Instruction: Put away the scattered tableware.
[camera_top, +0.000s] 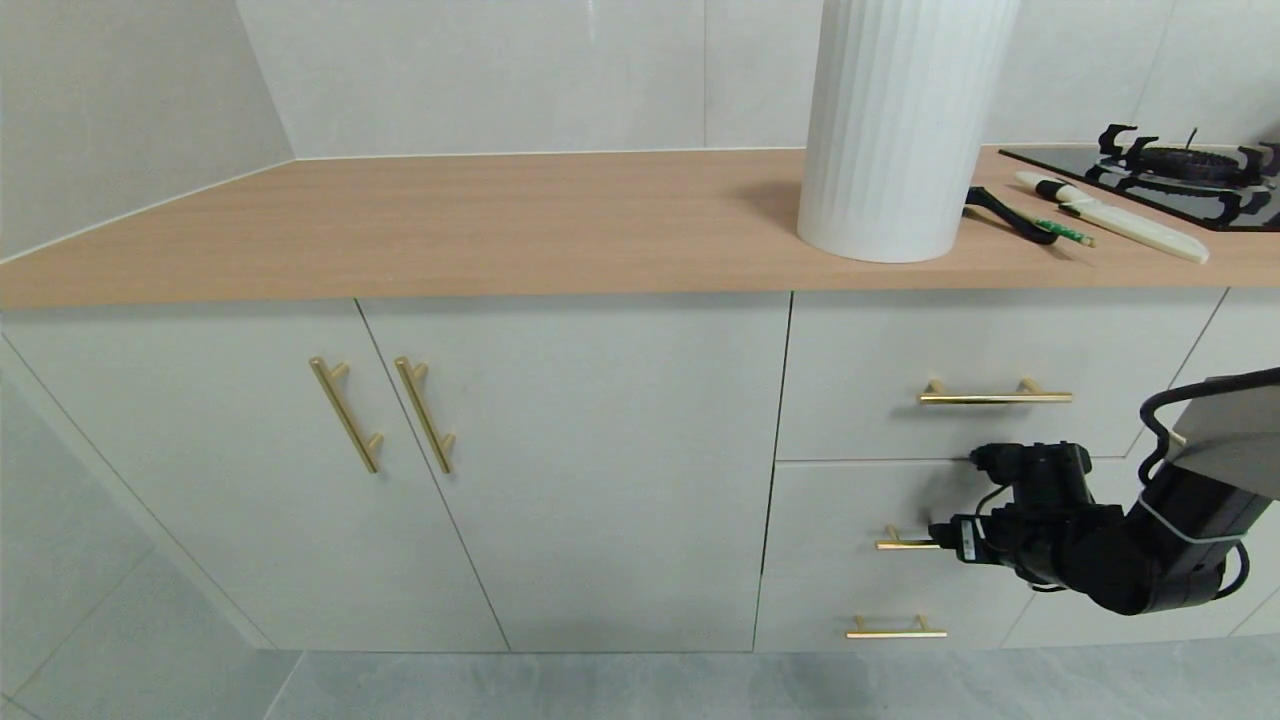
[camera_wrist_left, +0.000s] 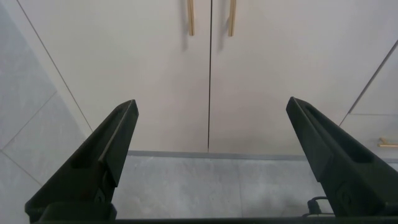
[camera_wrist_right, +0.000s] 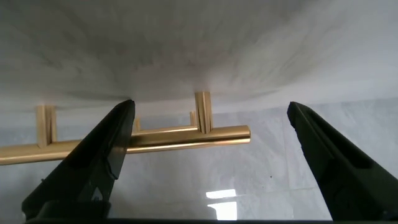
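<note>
Lower right, the right end effector (camera_wrist_right: 209, 112) gapes open at the middle drawer handle (camera_top: 905, 543); better to centre it between the jaws, close firmly, then pull straight out; the tableware (camera_top: 1075, 215) lies upper right on the counter (camera_top: 500, 220) beside the white vase (camera_top: 900, 130); the left end effector (camera_wrist_left: 210, 109) is open too.

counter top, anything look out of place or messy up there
Yes. A black-handled utensil and a cream-coloured one lie loose at odd angles on the counter, between the white ribbed container and the stove. Nothing looks spilled or broken.
</note>
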